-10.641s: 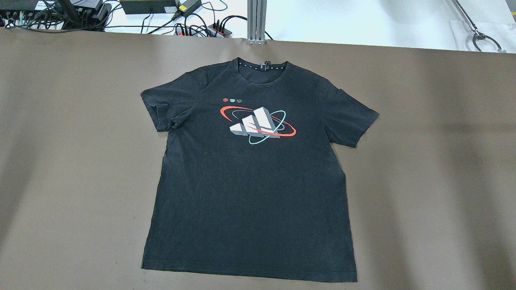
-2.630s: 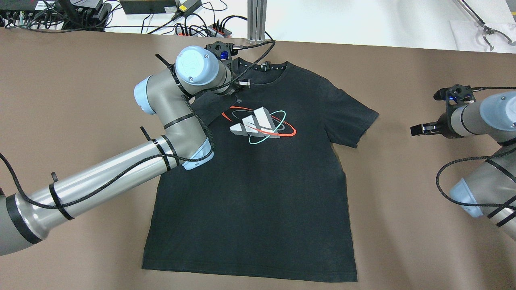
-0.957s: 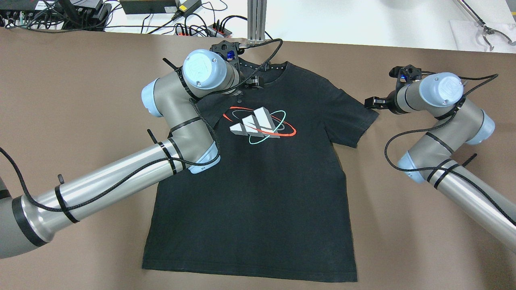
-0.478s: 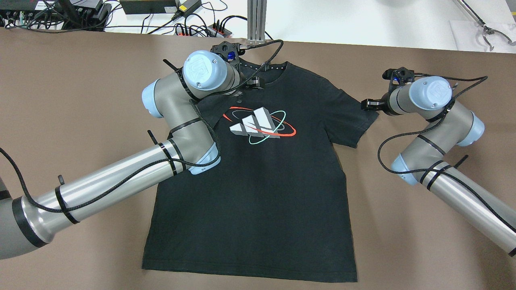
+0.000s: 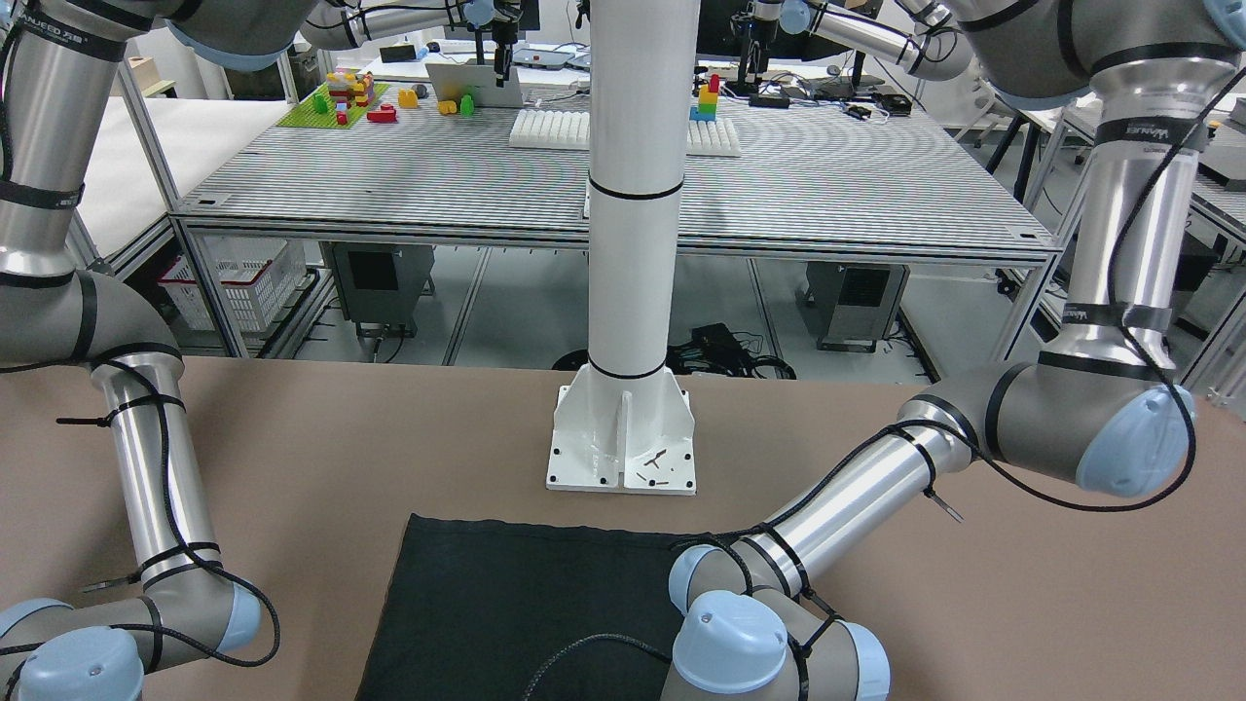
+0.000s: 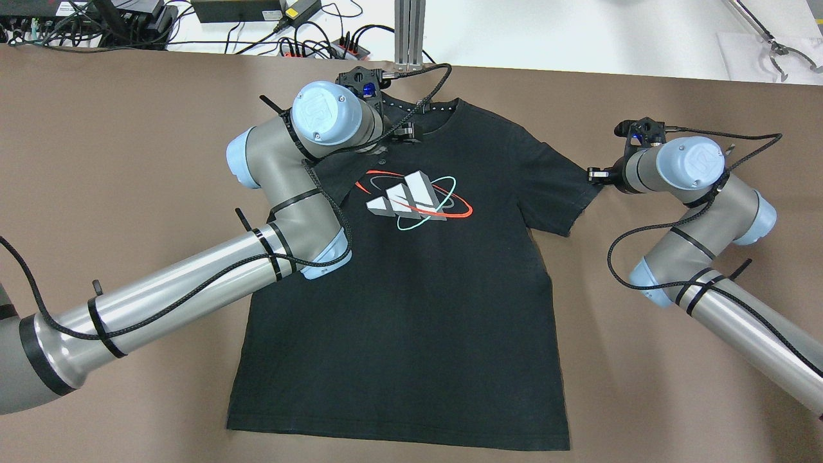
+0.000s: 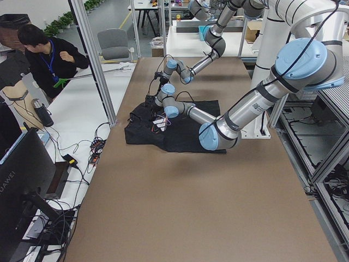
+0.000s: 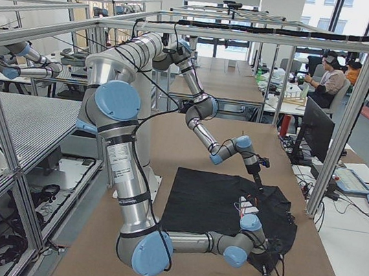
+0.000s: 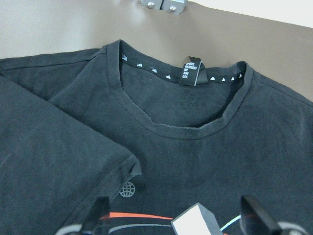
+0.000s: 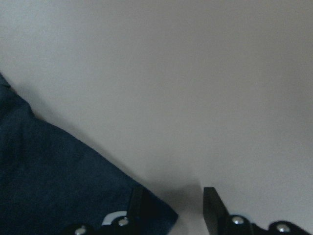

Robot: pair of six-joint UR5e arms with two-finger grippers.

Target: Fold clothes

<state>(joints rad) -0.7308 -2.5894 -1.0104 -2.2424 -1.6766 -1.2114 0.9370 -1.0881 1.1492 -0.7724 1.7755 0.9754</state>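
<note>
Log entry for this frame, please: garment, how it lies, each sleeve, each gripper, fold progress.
garment: black T-shirt with a printed graphic
lie: flat, front up, on the brown table, collar away from the robot
sleeve on the robot's left: folded inward over the chest
sleeve on the robot's right: spread out flat
left gripper: open, over the chest just below the collar
right gripper: half open and closing, at the outer sleeve's tip, cloth corner reaching between its fingers
fold progress: body not yet folded
</note>
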